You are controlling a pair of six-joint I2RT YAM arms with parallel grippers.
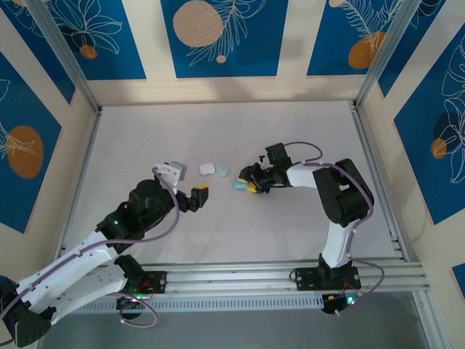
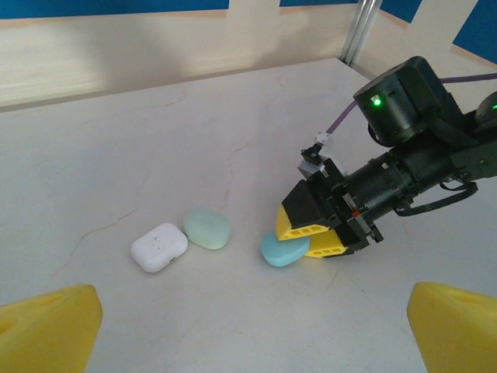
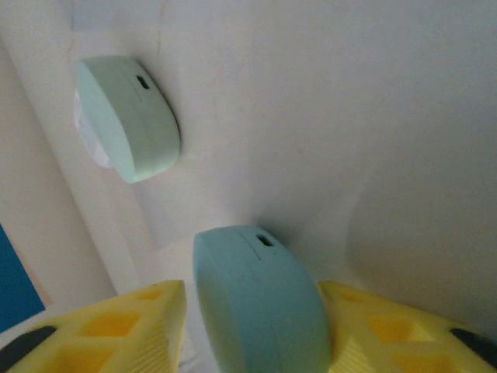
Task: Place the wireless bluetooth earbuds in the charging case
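We take all three small shells for smooth plastic: the blue charging case (image 3: 260, 303) at lower centre and the pale green case (image 3: 128, 116) at upper left look satin, the white case (image 2: 158, 247) glossier. The right gripper (image 2: 307, 237) has fingers (image 3: 151, 330) of matt, ribbed yellow plastic. The table (image 2: 155, 140) looks matt white and faintly veined.

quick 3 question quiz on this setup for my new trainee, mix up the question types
1. What colour is the case lying right beside the white case?
2. Which case sits between the fingers of the right gripper? A white case, B black case, C blue case
3. True or false: the left gripper is open and holds nothing.

Key
1. Mint: the mint case
2. C
3. True
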